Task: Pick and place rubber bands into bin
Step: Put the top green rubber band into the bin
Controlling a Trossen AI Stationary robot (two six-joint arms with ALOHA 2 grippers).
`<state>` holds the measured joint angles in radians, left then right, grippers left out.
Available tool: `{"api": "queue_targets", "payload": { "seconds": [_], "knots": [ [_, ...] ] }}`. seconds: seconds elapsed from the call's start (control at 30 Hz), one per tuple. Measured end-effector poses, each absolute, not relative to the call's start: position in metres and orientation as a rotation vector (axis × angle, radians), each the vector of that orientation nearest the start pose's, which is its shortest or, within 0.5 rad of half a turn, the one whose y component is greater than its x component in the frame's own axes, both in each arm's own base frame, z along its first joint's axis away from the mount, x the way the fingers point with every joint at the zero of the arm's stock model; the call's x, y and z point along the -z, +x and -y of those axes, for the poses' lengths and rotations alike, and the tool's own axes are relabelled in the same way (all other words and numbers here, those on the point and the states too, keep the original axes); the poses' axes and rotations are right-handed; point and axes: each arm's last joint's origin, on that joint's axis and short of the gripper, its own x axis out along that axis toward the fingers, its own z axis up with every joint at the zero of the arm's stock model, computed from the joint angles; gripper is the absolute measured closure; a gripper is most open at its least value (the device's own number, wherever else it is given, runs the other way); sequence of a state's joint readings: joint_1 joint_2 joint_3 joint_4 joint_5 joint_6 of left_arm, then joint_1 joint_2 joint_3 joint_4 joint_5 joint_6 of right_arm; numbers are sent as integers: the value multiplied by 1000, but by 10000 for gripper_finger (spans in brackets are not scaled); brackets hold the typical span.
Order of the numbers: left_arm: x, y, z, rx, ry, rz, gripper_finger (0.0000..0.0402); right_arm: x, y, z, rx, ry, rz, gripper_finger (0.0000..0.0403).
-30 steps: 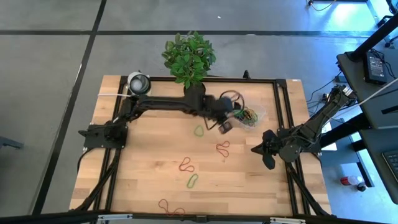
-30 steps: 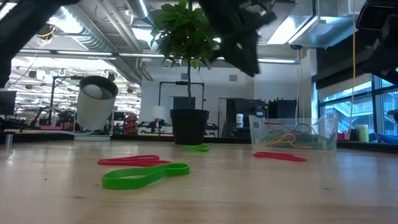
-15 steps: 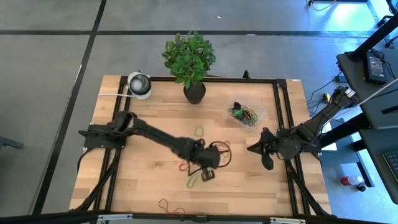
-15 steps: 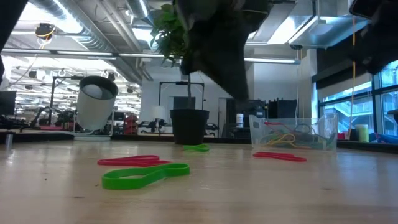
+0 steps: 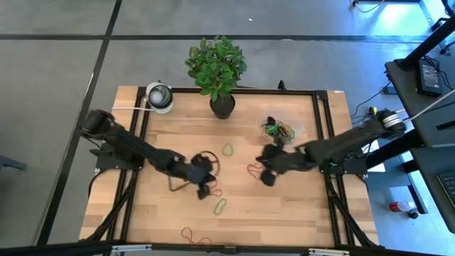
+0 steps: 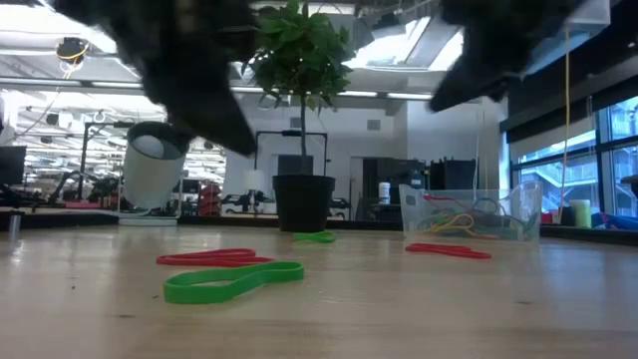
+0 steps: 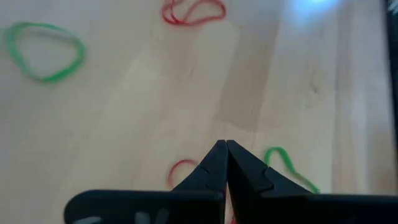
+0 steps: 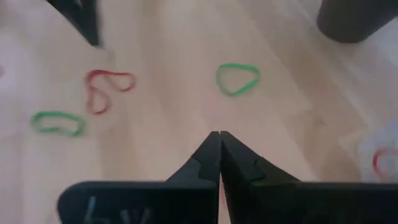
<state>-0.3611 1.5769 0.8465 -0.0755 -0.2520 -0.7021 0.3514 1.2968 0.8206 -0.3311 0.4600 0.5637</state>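
The table [image 5: 170, 227] is the largest thing, and on it is the bin [image 5: 281, 131], which sits beside the plant pot [image 5: 222, 107], towards the right arm's side.

The bin already holds a tangle of rubber bands [image 5: 276, 130]. Other bands lie loose on the wood: a green loop [image 5: 227, 150] near the bin, a red one [image 5: 254, 169] a little further, another red one [image 5: 213, 189] and a green one [image 5: 220, 207] well apart from it, and a red pair [image 5: 193, 236] at the near edge, the farthest away.

The left gripper [image 5: 204, 190] hangs low just beside the second red band, jaws pressed together with nothing between them. The right gripper [image 5: 268, 176] is near the bin, next to the first red band, its jaws also pressed together and empty.

I judge the bands very light, soft and floppy, a bit grippy on wood. It is best to pinch one strand from above, jaws first spread.

One second ago the left arm reached over the bin with jaws partly spread; now it has come back far from it. The right arm was folded at the table's side and has now stretched inward.
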Motion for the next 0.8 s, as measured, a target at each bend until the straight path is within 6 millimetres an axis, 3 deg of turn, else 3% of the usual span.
{"api": "queue_targets", "payload": {
  "seconds": [0.23,0.43,0.67,0.8],
  "knots": [
    [-182,234,79,-164,-419,-680,400,-221,333,-51,355,271,-866,368],
    [-179,206,66,-167,-416,-646,400,-194,390,-28,330,309,-993,326],
    [-175,193,62,-132,-410,-648,400,-166,431,0,322,277,-1040,270],
    [-176,194,62,-115,-388,-647,400,-148,436,14,357,296,-1083,258]
  ]
}}
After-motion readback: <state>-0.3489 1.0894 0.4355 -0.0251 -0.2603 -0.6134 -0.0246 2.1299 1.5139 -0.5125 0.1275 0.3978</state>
